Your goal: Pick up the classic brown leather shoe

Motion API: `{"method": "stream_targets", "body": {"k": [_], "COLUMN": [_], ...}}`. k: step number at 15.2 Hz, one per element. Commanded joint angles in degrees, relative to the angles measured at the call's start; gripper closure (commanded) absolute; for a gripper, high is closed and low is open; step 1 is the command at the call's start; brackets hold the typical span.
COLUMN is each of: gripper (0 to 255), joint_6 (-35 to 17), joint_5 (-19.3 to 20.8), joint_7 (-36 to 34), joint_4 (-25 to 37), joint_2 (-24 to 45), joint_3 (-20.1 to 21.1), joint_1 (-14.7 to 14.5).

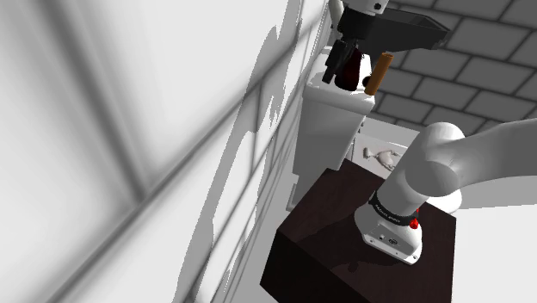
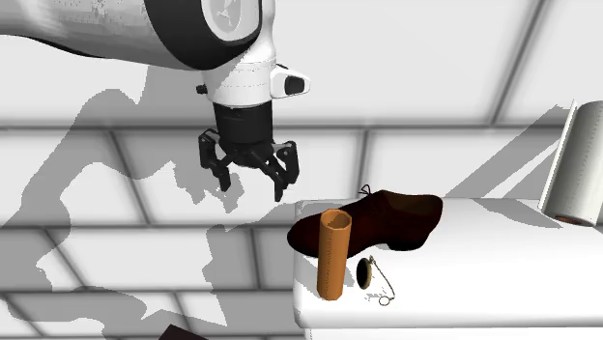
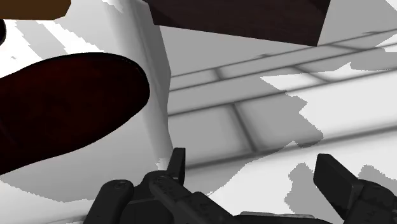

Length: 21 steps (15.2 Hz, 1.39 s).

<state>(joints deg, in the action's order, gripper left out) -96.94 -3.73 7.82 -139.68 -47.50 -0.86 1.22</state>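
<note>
A dark brown lace-up shoe (image 2: pixel 387 220) lies on its sole on a white top (image 2: pixel 464 290), near that top's left edge in the second exterior view. My black gripper (image 2: pixel 251 184) hangs open in the air just off that edge, a little above the shoe's level, with nothing between its fingers. In the wrist view the shoe's rounded dark end (image 3: pixel 63 108) lies beside and ahead of one finger (image 3: pixel 177 164), outside the gap of the gripper (image 3: pixel 254 172). In the shoulder view the gripper (image 1: pixel 337 69) sits right by the shoe (image 1: pixel 353 79).
An upright orange-brown tube (image 2: pixel 332 256) stands in front of the shoe, with a small round watch on a chain (image 2: pixel 365 272) beside it. A white roll (image 2: pixel 580 164) stands at the far right. The white unit (image 1: pixel 331 120) is against a wall; the dark stand (image 1: pixel 344 258) is below.
</note>
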Motion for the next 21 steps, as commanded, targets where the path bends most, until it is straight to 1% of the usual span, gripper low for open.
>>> {"method": "stream_targets", "body": {"k": [1, 9, 16, 17, 21], "gripper": [0, 0, 0, 0, 0], "joint_6": [0.00, 14.36, 27.92, 28.58, 25.39], "joint_5": [0.00, 3.29, 4.42, 4.42, 4.64], "joint_7": [0.00, 4.62, 10.01, 10.32, 10.23], "joint_4": [0.00, 19.40, 39.73, 40.78, 36.74], "joint_2": [0.00, 17.29, 34.97, 35.87, 34.98], "joint_3": [0.00, -9.21, -16.88, -17.22, -17.15], "joint_1": [0.00, 4.04, 7.02, 7.21, 7.28]}}
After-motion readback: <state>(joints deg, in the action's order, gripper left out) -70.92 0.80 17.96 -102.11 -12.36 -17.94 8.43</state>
